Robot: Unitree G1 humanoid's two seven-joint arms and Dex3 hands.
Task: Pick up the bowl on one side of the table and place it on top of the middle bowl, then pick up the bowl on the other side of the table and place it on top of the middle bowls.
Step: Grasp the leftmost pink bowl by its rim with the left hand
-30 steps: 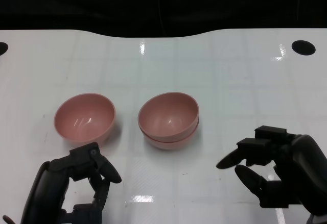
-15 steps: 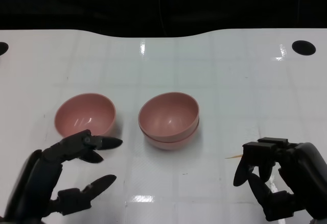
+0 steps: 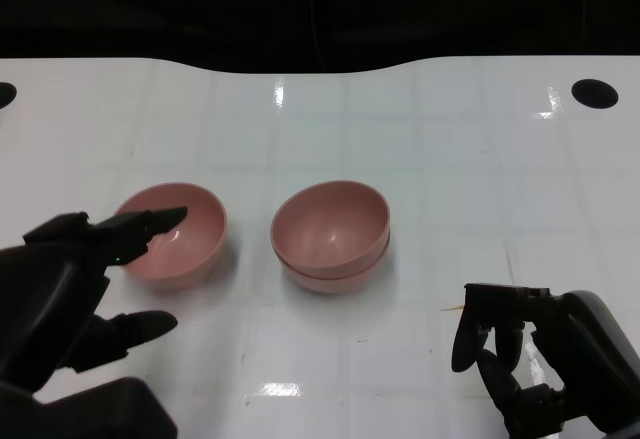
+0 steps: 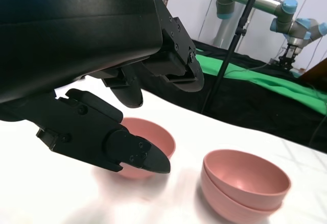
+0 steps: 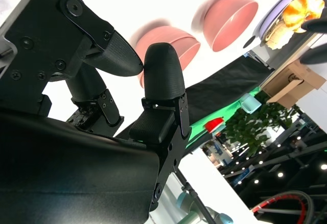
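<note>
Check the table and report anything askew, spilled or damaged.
One bowl is askew. The single pink plastic bowl sits upright, but the upper of the two nested pink bowls sits tilted in the lower one. A small thin orange-tan sliver lies on the white table.

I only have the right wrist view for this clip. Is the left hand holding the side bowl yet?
Observer: No. The head view shows the left hand with fingers apart at the single pink bowl, not closed on it.
Operator: Is the middle one a stack?
Observer: Yes. The left wrist view shows two nested pink bowls.
Operator: Any bowl on the right side?
Observer: None; the right hand is over bare table, apart from the stack.
</note>
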